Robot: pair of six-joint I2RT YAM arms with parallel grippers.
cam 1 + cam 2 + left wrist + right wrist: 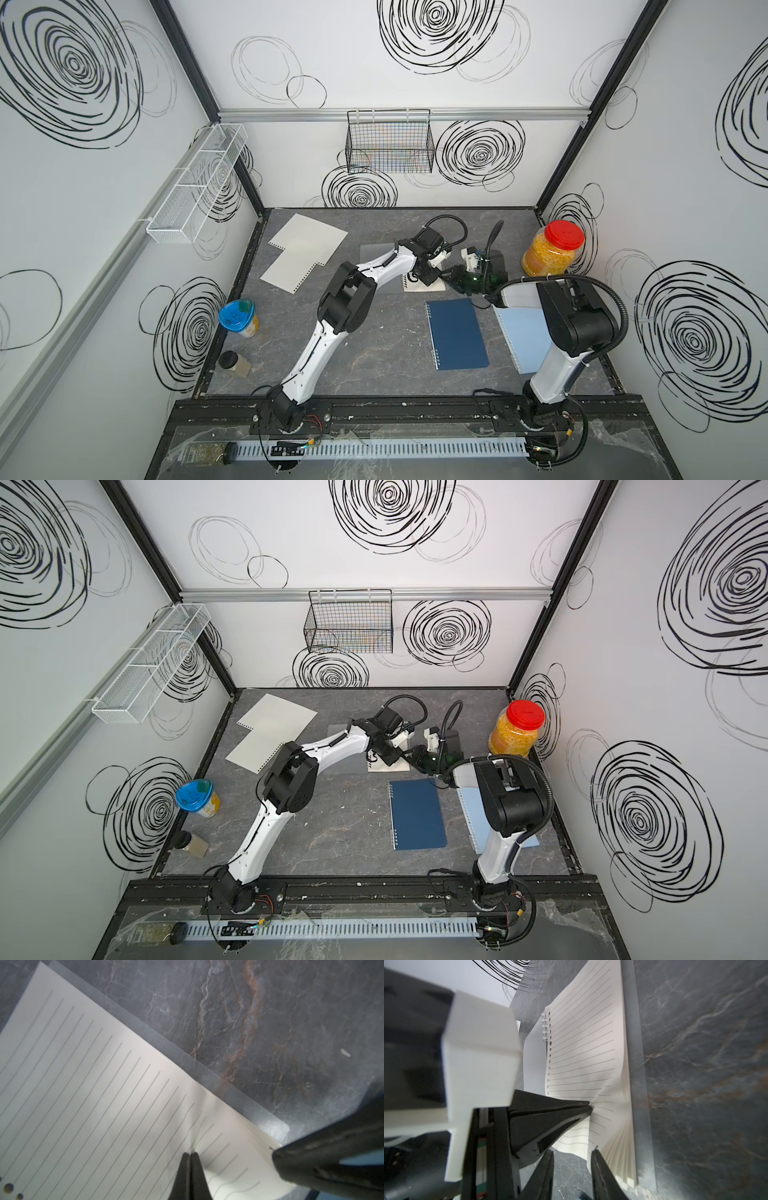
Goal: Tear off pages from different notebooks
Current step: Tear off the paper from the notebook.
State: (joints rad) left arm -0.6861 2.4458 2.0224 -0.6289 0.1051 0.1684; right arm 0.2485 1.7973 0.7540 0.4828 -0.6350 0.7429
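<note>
table (374,361): two loose pages (305,249) back-left, navy notebook (457,334) and light blue notebook (525,340) shut by the right arm | clear-cover notebook (616,1142) open, back centre | top page (93,1095) puckered | left gripper (190,1154) pressed shut, pinching it | right gripper (572,1149) fingers spread at stack corner | imo pin the stack, peel slowly along the holes

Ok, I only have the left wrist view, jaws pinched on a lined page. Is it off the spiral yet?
Observer: Partly. In the right wrist view the page has its lower holes free; the top few sit on the clear spiral.
Operator: And the right gripper?
Observer: The right gripper is open, one fingertip at the corner of the page stack.
Operator: Any pages done?
Observer: Two loose pages lie overlapped at the table's far left.
</note>
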